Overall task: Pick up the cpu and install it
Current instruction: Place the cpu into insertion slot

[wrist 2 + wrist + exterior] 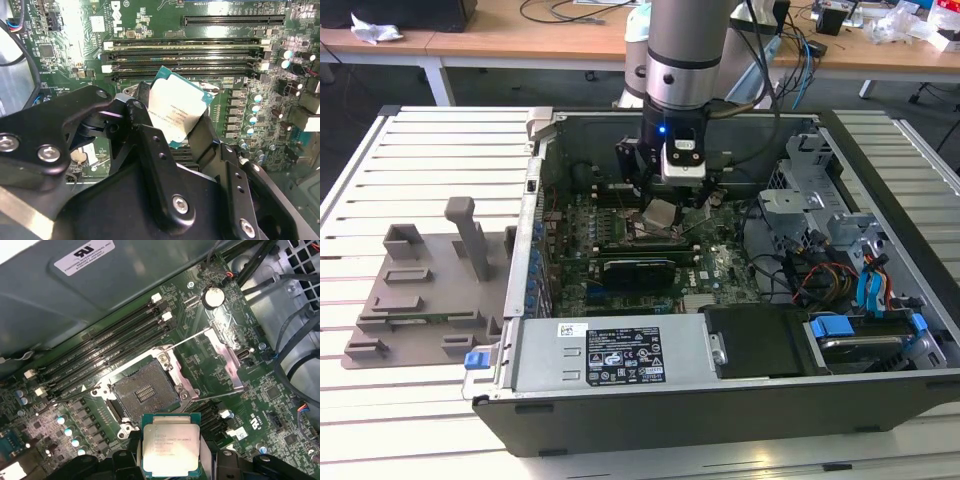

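- Hovering inside the open computer case point(720, 425), the gripper point(171, 464) is clenched on the cpu point(171, 446). Its fingers point(200, 136) press two opposite edges, and the metal top shows in both wrist views.
- The chip hangs above the motherboard point(280, 405), close to the socket point(145, 389) and clearly not seated. The socket lies bare, with its metal frame point(225, 352) swung open beside it.
- Biggest worry is a crooked descent: any tilt in the grip could press one corner down first and bend the socket's contacts.
- Second worry is a small offset or wrong rotation, which would leave the chip perched on the socket's rim instead of dropping in.
- Third, the hold is only on thin edges, so a slip would drop the cpu onto the board.
- The chip's underside is hidden, and its notches and corner mark are too small to read.
- How high the cpu hangs above the socket cannot be judged.
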